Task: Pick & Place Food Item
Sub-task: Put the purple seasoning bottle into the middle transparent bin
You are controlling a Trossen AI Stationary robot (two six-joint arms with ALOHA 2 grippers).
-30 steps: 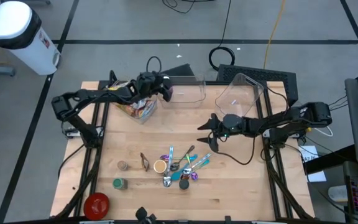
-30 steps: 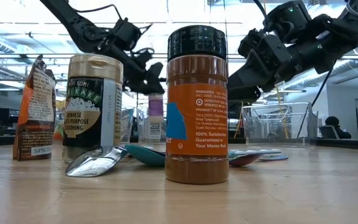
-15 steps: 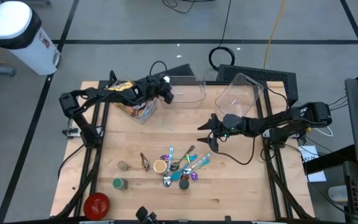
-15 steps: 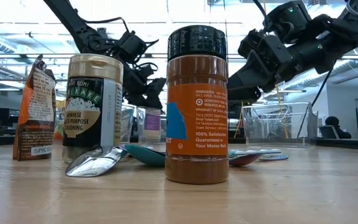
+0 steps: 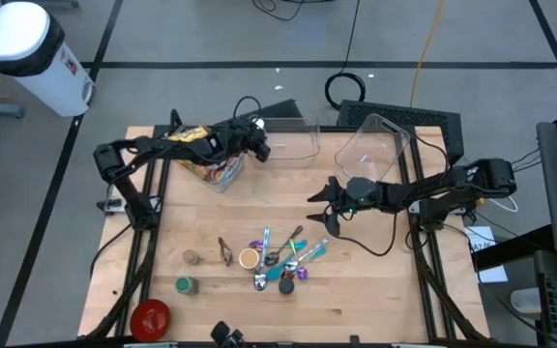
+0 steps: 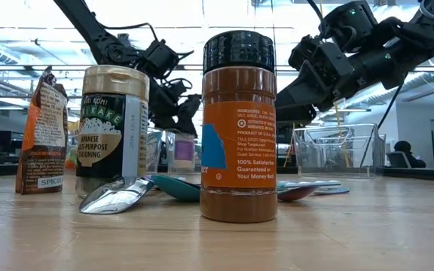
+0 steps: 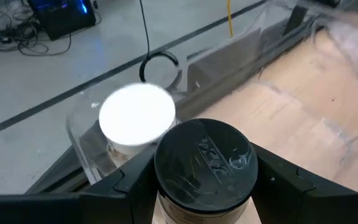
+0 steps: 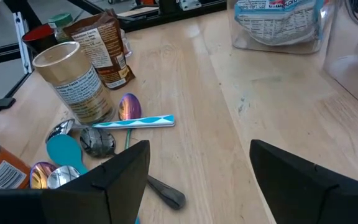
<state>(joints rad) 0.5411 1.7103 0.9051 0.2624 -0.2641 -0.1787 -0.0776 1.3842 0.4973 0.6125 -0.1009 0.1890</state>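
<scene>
- From my remote station, I saw that over the last second my left arm had lowered its hand a little at the rim of the clear bin; in the last half second it barely shifted.
- The left hand (image 5: 257,145) was clamped on a black-capped jar (image 7: 205,167), its two fingers (image 7: 120,186) pressed against either side of the cap.
- That jar hung at the near edge of the clear bin (image 5: 293,140), where a white-lidded container (image 7: 137,114) already sat inside.
- The snack bag (image 5: 216,169) lay just beside the bin, under the left arm.
- My right hand (image 5: 322,201) waited above the middle of the worktop with its fingers spread wide and nothing between them.
- Beyond it lay a cluster of coloured spoons (image 5: 288,256), a gold-lidded shaker (image 8: 73,81) and a brown spice pouch (image 8: 104,46).
- In the low view, a tall orange spice bottle (image 6: 239,128) stood closest to the camera.
- A second clear bin (image 5: 380,145) sat tilted at the back right corner.
</scene>
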